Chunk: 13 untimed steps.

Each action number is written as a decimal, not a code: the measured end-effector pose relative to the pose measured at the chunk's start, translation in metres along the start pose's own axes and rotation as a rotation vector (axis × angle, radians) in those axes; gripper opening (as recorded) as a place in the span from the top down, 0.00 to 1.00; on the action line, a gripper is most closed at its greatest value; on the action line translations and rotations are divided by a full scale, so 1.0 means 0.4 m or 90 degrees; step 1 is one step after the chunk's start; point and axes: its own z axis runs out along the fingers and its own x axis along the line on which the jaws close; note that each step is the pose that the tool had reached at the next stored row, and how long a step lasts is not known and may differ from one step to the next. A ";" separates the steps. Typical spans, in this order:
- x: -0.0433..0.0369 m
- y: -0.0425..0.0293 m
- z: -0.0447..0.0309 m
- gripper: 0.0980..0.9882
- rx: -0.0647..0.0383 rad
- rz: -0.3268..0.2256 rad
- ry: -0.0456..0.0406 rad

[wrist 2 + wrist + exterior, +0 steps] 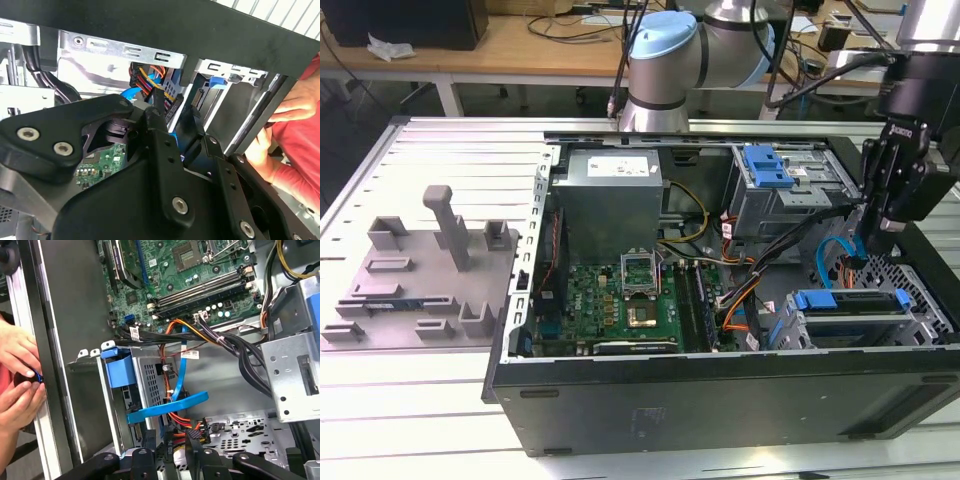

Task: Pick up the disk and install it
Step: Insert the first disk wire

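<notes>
Currently: gripper hovering over the drive cage at the exterior view's right of the open PC case, jaws standing apart, gripping nothing. Disk sitting flat in that cage, blue rail at each end, just below the gripper. 1 blue cable looping beside the cage. 2 hands of a person holding a small dark object beyond the case wall. Grey fixture plate lying on the bench, well apart.
</notes>
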 end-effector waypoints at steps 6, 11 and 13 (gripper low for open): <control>-0.014 0.003 -0.001 0.70 0.000 0.012 0.0176; -0.018 0.000 0.002 0.70 -0.001 0.016 0.0219; -0.020 -0.001 0.002 0.70 -0.001 0.016 0.0238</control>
